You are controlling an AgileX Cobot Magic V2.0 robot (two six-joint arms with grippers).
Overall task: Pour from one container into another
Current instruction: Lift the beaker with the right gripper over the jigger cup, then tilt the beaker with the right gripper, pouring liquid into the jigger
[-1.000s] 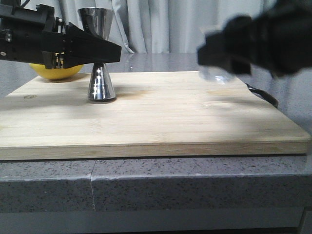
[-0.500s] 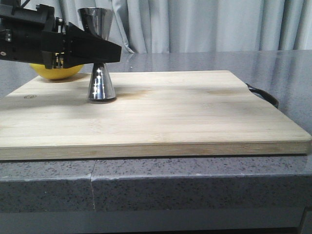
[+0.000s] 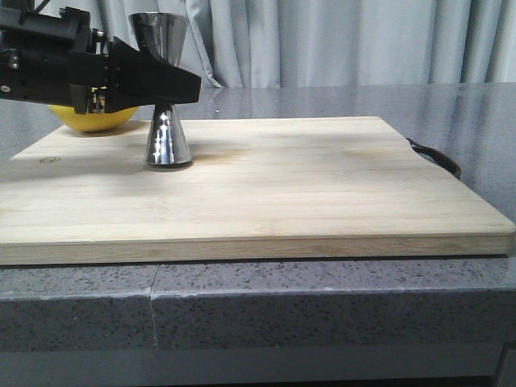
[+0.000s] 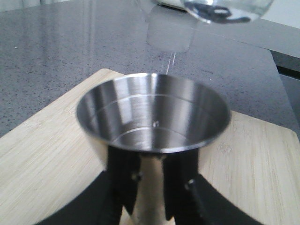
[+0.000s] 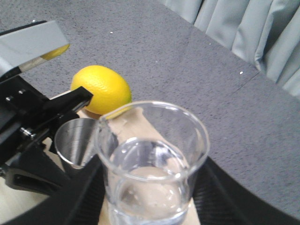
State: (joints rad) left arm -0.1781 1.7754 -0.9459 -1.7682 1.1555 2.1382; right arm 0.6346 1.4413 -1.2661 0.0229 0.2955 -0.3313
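Observation:
The steel jigger [image 3: 167, 139] stands upright on the wooden cutting board [image 3: 282, 185] at its back left. My left gripper [image 3: 165, 85] is shut on its narrow waist, and the left wrist view shows the fingers [image 4: 124, 178] either side of it below the open cup [image 4: 154, 117]. The clear glass beaker [image 5: 154, 173], holding some clear liquid, sits between the fingers of my right gripper [image 5: 150, 199], which is shut on it. Its spout faces the jigger cup [image 5: 77, 140] just beside and below. The beaker's base [image 4: 225, 10] hangs above the jigger. The right gripper is out of the front view.
A yellow lemon [image 3: 90, 119] lies behind the left gripper, on the board's back left corner, beside the jigger [image 5: 101, 89]. A dark handle loop [image 3: 435, 157] sticks out at the board's right side. The board lies on a grey stone counter [image 3: 322, 298], with curtains behind.
Earlier the right arm with the beaker showed blurred at the front view's right. It has since left that view. The left arm and the jigger have not moved.

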